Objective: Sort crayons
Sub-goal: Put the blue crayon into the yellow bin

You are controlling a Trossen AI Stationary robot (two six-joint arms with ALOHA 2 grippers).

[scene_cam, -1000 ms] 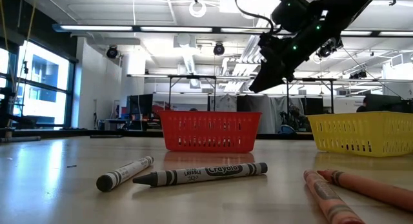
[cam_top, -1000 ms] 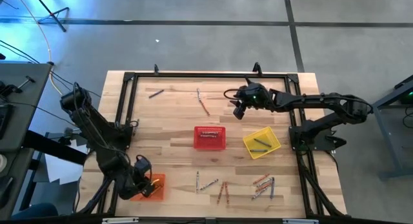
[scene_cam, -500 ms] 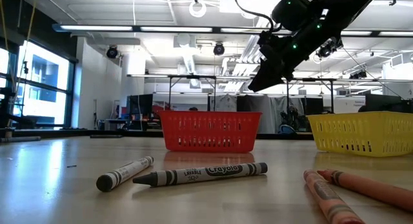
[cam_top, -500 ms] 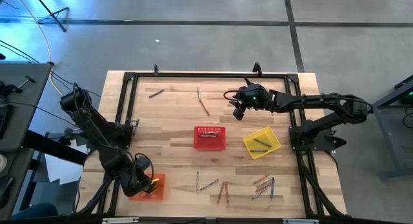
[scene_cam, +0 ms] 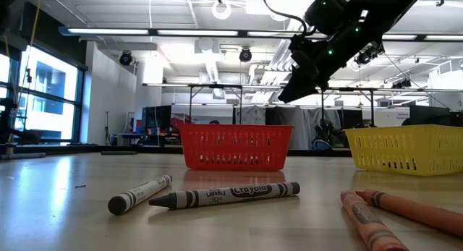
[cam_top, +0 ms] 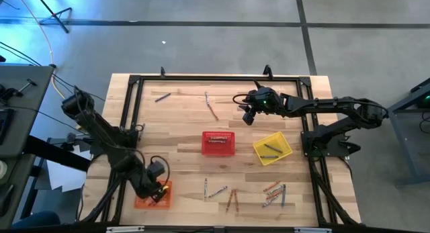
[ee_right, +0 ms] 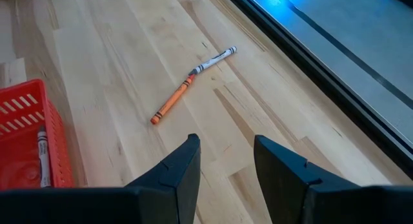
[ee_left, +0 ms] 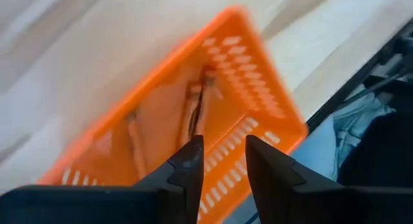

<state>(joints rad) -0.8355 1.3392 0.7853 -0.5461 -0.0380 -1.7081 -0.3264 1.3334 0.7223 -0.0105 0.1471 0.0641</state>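
Observation:
My left gripper [ee_left: 222,164] hangs open over the orange basket [ee_left: 161,114] at the table's near left corner [cam_top: 161,188], with nothing between its fingers. Several crayons [ee_left: 197,111] lie in that basket. My right gripper [ee_right: 226,161] waits open above the far middle of the table [cam_top: 248,116]. Below and ahead of it an orange crayon [ee_right: 171,100] and a white-wrapped crayon [ee_right: 213,59] lie end to end on the wood. More crayons [cam_top: 232,198] lie loose near the front edge; a grey one [scene_cam: 140,194] and a dark one [scene_cam: 226,195] show in the low view.
A red basket [cam_top: 218,143] with crayons stands mid-table, and a yellow basket [cam_top: 272,149] stands to its right. A black frame [cam_top: 134,112] runs along the table's edges. Two more crayons [cam_top: 162,97] lie at the far left. Mostly bare wood lies between the baskets and the far rail.
My left gripper has swung a little toward the table's right edge while staying over the orange basket, and its wrist has turned somewhat. The baskets and loose crayons lie as before.

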